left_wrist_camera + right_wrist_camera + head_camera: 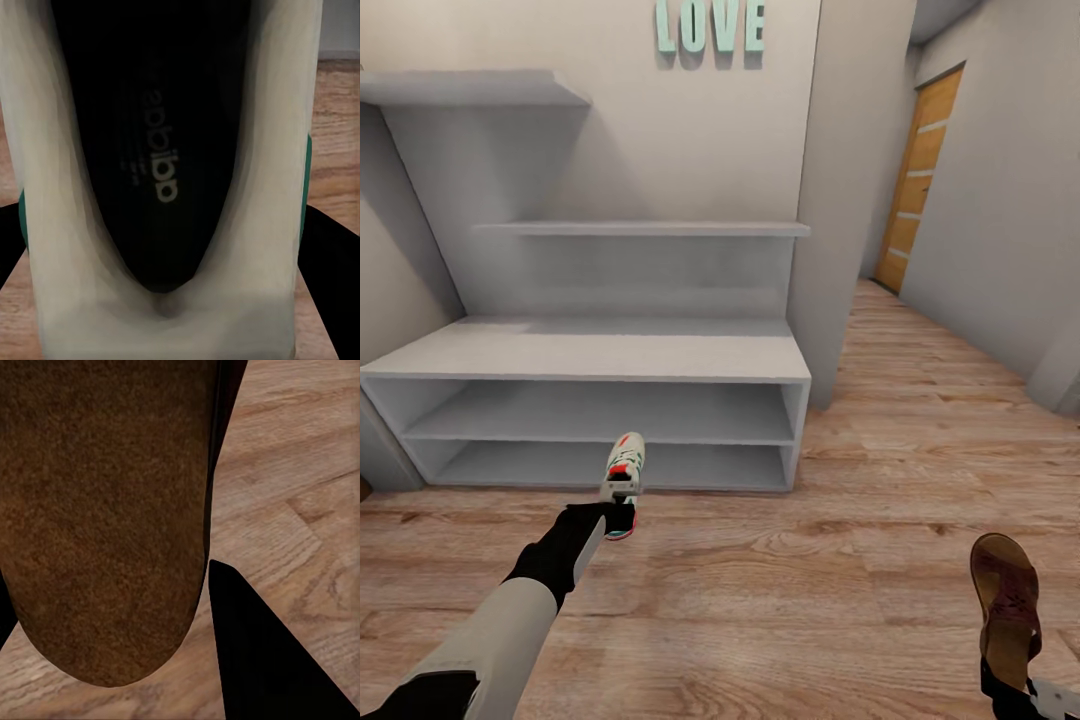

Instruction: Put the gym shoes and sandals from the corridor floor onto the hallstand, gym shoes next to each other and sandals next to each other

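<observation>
**A:** Where's the gym shoe (625, 478) at this moment?

**B:** Off the corridor floor (780, 590), carried by the left tool (619, 500), which is clamped on its heel end. The toe points toward the hallstand (600, 352), right in front of the bottom shelf opening. In the left wrist view you look straight down into the shoe's dark insole (154, 142), with the white collar walls on both sides and a black finger (330, 262) outside the wall.

**A:** Why hold it by the heel?

**B:** My guess is that a heel grip lets the toe lead into a shelf bay or over the desk top while the arm stays outside the frame.

**A:** And the right side?

**B:** The right tool (1010, 690) has a brown sandal (1005, 595) gripped at one end, the rest sticking up and forward, clear of the planks. The right wrist view shows its brown surface (105, 517) close up with floor behind it and a dark finger (262, 660) beside it. It sits low and well to the right, apart from the rack, probably just parked there while the left arm works.

**A:** What room is there?

**B:** The desk top and both shelf levels look bare. The front edges of the shelves are the things to clear; the lower bay is shallow in height, so the shoe would need a flat entry. The wall corner (822, 300) bounds the rack's right end.
</observation>
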### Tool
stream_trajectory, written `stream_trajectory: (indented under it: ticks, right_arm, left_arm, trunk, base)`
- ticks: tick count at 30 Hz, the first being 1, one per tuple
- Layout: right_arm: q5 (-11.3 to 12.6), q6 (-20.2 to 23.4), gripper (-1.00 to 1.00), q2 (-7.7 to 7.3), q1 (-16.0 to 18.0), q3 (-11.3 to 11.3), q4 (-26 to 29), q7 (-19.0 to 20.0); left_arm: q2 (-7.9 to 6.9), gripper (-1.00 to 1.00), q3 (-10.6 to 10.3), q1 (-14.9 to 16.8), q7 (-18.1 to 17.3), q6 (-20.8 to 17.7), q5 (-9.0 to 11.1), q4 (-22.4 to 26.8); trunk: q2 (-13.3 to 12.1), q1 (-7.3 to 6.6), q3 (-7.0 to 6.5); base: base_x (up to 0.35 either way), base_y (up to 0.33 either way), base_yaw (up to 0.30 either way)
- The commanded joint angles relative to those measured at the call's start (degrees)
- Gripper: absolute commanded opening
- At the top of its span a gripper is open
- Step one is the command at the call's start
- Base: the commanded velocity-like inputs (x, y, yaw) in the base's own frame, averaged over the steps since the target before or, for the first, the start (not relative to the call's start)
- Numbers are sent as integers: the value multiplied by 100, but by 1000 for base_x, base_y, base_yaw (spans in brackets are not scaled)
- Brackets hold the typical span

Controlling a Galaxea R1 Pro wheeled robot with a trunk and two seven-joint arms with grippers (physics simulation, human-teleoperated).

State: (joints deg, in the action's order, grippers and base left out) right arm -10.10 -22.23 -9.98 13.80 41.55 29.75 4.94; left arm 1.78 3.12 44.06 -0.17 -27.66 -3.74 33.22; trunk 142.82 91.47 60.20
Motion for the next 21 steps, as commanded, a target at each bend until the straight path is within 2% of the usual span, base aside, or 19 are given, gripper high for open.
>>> stream_trajectory:
  ticks: [1, 9, 21]
  right_arm:
    - [-18, -22, -100, 4, 8, 44, -4, 46]
    - [-21, -26, -100, 5, 8, 45, -4, 47]
    - [-19, -26, -100, 5, 9, 46, 4, 51]
  left_arm:
    - [9, -100, 31, 0, -9, -29, -38, 9]
    - [25, -100, 30, -3, -3, -23, -63, 9]
    - [24, -100, 30, -2, 0, -11, -59, 10]
  trunk:
    - [2, -1, 5]
    - [2, -1, 6]
    - [2, -1, 6]
  base:
    - [0, 0, -9]
    - [58, 0, -2]
    - [310, 0, 0]
